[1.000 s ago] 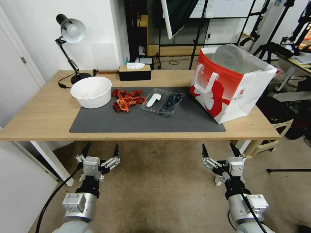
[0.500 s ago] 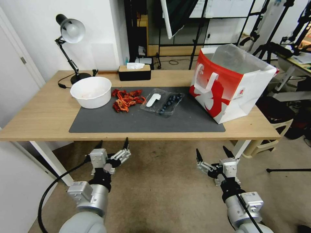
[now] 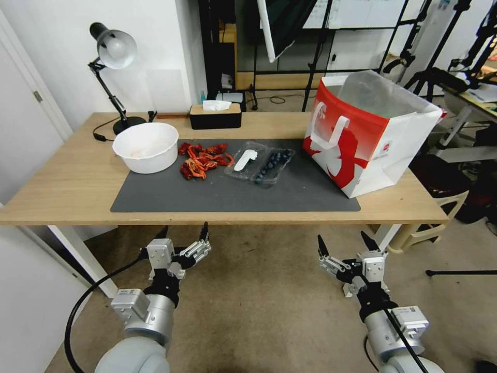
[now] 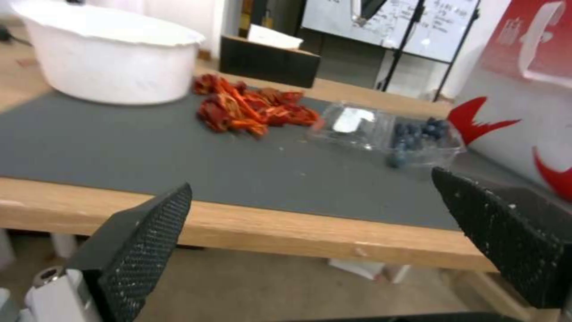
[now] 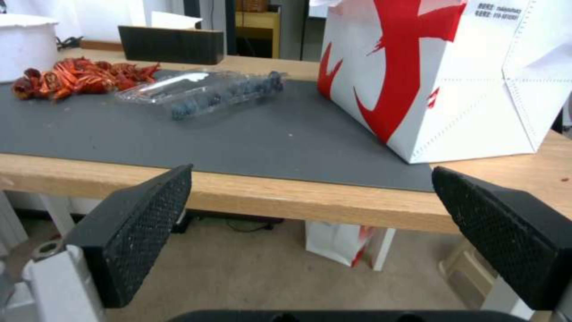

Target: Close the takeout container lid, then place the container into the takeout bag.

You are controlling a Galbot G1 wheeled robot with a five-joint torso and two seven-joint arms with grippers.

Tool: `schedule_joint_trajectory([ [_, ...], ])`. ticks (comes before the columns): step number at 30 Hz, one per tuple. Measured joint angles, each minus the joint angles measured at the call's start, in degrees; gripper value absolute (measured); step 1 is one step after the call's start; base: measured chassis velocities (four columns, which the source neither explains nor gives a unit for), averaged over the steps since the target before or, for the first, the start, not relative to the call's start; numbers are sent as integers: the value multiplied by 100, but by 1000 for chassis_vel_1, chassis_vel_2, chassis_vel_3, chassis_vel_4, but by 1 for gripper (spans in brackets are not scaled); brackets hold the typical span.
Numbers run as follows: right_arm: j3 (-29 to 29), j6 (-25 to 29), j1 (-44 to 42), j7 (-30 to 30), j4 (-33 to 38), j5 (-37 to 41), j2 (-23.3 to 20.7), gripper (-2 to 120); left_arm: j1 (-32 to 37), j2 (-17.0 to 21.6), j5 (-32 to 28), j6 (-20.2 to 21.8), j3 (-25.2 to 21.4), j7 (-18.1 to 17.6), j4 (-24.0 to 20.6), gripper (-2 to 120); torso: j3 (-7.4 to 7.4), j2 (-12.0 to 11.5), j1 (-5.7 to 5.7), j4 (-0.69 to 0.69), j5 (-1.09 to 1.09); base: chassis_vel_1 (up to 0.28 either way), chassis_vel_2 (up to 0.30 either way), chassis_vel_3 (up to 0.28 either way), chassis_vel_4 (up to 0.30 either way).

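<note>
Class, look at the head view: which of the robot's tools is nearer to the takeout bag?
Right. The right tool hangs open below the table edge, in front of the takeout bag. The left tool, also open, hangs farther off, in front of the white bowl.

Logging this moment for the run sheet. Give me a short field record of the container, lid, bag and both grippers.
takeout container: on the grey mat, lying open, blueberries inside
lid: folded flat beside the box, label up, next to the red food pile
takeout bag: upright, mouth open, at the table's right end
left gripper: open, below the table's front edge, holding nothing
right gripper: open, below the front edge, holding nothing
</note>
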Motion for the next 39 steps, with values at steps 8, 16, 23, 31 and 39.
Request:
schedule_joint_trajectory([
  [8, -16, 0, 3, -42, -37, 152, 5, 100, -788, 362, -1626, 437, 13, -116, 335, 100, 0, 0, 0, -1, 0, 0, 0, 0, 0],
  [16, -124, -133, 190, -43, -289, 282, -84, 100, -1297, 371, -3033, 517, 127, -143, 480, 100, 0, 1, 0, 0, 0, 0, 0, 0, 0],
  [23, -121, -172, 298, -63, -473, 372, -101, 100, -1926, 307, -4900, 601, 203, -597, 763, 100, 0, 1, 0, -1, 0, 0, 0, 0, 0],
  [31, -96, -149, 312, -62, -558, 277, 6, 100, -2887, 288, -6024, 716, 541, -1138, 1482, 100, 0, 1, 0, 0, 0, 0, 0, 0, 0],
  [39, -84, -123, 290, -46, -569, 127, 10, 100, -3864, 132, -6315, 721, 784, -1349, 2174, 100, 1, 1, 0, -1, 0, 0, 0, 0, 0],
])
